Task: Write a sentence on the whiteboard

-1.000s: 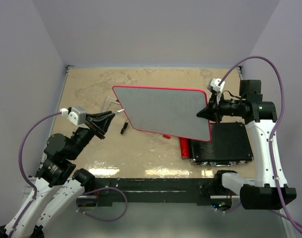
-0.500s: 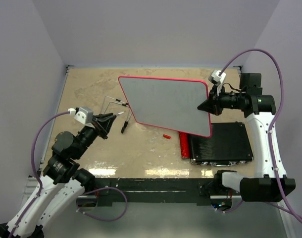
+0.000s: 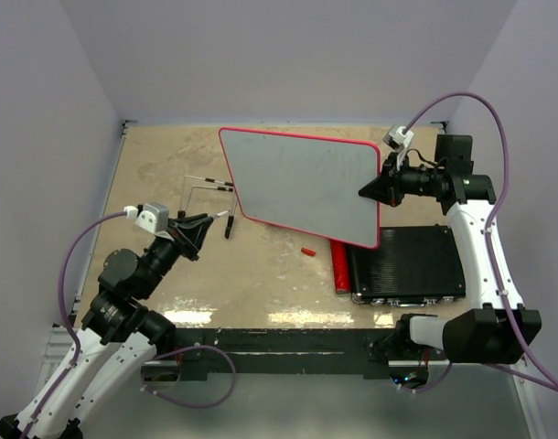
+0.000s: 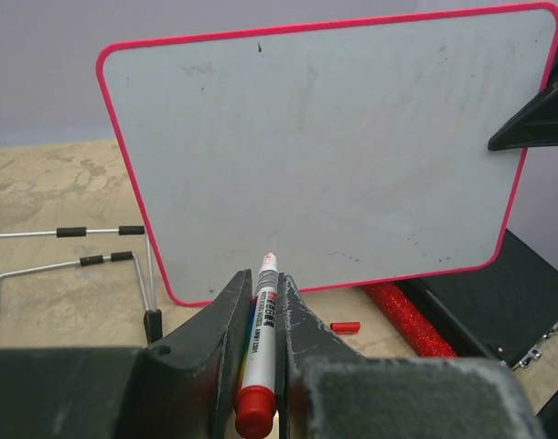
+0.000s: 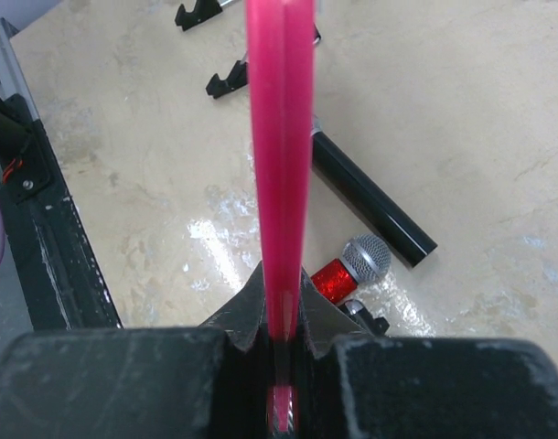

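Note:
The whiteboard (image 3: 302,187), glossy grey-white with a thin red frame, hangs tilted above the table. My right gripper (image 3: 370,194) is shut on the middle of its right edge. In the right wrist view that red edge (image 5: 281,137) runs straight up out of the right gripper (image 5: 281,283). My left gripper (image 3: 203,222) is shut on a white marker with a red end (image 4: 261,338), tip pointing at the board's lower edge and a little short of it. In the left wrist view the whiteboard (image 4: 325,146) shows only faint smudges. No sentence is written on it.
A small red cap (image 3: 307,250) lies on the table under the board. Beside it are a red glitter microphone (image 3: 339,273) and a black ribbed case (image 3: 409,263). A wire stand (image 3: 201,187) stands left of the board. A black tube (image 5: 370,197) lies beneath the board.
The right gripper has moved the board toward the back. The left gripper with the marker has moved slightly down.

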Controlling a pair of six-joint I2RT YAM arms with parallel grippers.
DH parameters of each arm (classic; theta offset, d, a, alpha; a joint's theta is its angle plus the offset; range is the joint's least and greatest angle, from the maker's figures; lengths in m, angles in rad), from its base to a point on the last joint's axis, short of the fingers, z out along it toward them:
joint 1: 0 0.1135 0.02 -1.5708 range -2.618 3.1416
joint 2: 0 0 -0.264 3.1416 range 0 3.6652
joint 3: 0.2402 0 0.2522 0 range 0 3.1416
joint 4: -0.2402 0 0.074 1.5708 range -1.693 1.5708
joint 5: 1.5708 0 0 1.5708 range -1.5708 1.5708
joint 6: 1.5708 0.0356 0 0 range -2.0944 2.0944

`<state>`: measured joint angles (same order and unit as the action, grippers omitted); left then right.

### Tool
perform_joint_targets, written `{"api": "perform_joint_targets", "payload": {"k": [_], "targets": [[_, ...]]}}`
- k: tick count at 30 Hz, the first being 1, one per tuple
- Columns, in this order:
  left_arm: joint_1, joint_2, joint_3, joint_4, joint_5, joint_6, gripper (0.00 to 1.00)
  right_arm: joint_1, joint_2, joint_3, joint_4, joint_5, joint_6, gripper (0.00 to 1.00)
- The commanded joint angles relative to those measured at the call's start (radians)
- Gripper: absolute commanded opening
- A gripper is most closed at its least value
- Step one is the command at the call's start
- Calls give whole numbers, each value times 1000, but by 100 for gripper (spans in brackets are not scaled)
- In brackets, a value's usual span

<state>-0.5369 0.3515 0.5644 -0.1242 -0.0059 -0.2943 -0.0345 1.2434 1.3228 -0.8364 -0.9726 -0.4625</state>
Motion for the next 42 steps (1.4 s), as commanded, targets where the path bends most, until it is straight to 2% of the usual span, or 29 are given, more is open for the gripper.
{"api": "perform_joint_targets", "payload": {"k": [1,9,14,21,25,27,34,42], "targets": [[5,-19,-26,23,-54,-71,0,27,19,-14,143,-61,41,0],[5,-19,-109,81,-132,-215,0,67,70,10,146,-64,-24,0],[5,-22,-132,181,-164,-264,0,67,48,-2,140,-49,-74,0],[5,90,-29,212,-175,-206,0,67,34,-19,166,-52,-61,0],[5,138,20,280,-172,-151,0,67,45,-20,203,-104,27,0],[5,149,29,308,-167,-123,0,67,63,-11,209,-113,84,0],[5,147,25,409,-149,-59,0,67,100,81,96,-87,107,0],[5,199,32,445,-59,-39,0,65,42,29,132,-34,142,0]]}}
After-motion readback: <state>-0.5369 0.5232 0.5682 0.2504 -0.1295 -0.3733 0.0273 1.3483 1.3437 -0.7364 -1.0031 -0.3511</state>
